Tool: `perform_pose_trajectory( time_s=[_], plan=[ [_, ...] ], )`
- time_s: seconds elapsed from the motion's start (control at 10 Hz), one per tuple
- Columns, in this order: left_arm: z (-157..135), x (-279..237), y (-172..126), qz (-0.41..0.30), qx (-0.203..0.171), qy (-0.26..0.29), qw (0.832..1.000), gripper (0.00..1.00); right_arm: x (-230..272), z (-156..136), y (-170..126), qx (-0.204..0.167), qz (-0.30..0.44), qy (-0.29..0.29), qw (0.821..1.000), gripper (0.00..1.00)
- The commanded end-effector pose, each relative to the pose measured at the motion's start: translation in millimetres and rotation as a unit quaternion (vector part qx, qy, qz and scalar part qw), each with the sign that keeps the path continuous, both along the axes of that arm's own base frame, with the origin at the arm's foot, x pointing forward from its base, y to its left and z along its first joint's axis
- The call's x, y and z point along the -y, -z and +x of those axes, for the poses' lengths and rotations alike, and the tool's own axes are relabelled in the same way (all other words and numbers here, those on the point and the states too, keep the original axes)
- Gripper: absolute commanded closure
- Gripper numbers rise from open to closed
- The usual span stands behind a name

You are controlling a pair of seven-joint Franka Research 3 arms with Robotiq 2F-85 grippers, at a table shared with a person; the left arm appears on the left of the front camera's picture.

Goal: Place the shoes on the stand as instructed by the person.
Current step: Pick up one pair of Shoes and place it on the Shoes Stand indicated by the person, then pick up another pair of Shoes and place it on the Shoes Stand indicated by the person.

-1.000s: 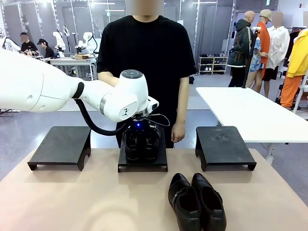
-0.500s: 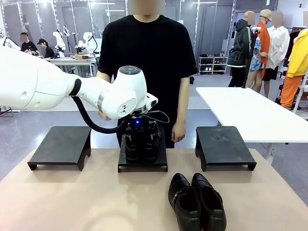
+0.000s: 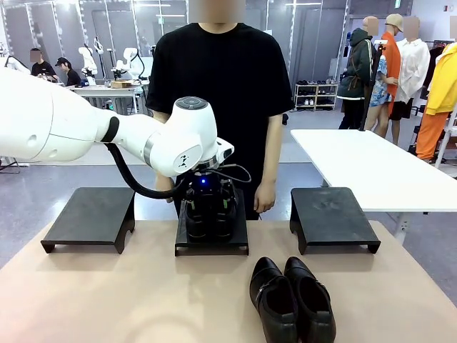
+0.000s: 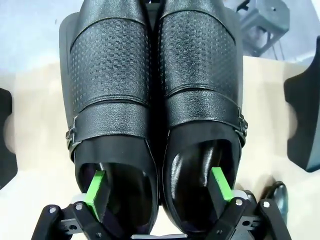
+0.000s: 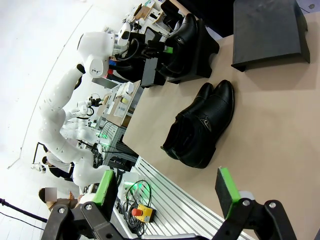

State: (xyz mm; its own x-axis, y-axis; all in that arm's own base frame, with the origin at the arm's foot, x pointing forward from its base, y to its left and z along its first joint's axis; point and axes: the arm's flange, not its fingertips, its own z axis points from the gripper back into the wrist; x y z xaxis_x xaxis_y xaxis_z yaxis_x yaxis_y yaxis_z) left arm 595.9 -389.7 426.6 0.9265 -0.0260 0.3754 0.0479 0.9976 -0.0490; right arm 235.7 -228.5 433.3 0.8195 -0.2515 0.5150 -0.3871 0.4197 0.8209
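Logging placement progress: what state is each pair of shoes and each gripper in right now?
Far pair: upright, side by side on the middle stand.
Near pair: side by side on the table, not on a stand.
Left gripper: open, one of its fingers inside each far shoe.
Right gripper: open, holding nothing.

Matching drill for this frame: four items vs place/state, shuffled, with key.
1 left gripper
2 right gripper
3 near pair of shoes
4 far pair of shoes

A on the middle stand
B open, nothing between its fingers
C on the tabletop
D open, one finger inside each shoe

Pairs: 1-D, 2-B, 3-C, 4-A
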Motion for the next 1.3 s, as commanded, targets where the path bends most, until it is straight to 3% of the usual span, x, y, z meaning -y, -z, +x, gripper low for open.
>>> perform_pose_trajectory(
  time_s=[0.0, 1.0, 1.2],
  plan=[
    [2.1, 0.7, 0.4, 0.001, 0.004, -0.006, 1.0, 0.0, 0.9, -0.4, -1.3, 0.012, 0.005, 0.001, 1.0, 0.0],
    [0.2, 0.0, 0.4, 0.0, 0.0, 0.0, 1.0, 0.0, 0.9, -0.4, -1.3, 0.012, 0.005, 0.001, 1.0, 0.0],
    [-2.0, -8.4, -53.9, -0.016, 0.007, -0.001, 1.0, 0.0, 0.9, -0.4, -1.3, 0.012, 0.005, 0.001, 1.0, 0.0]
  ],
)
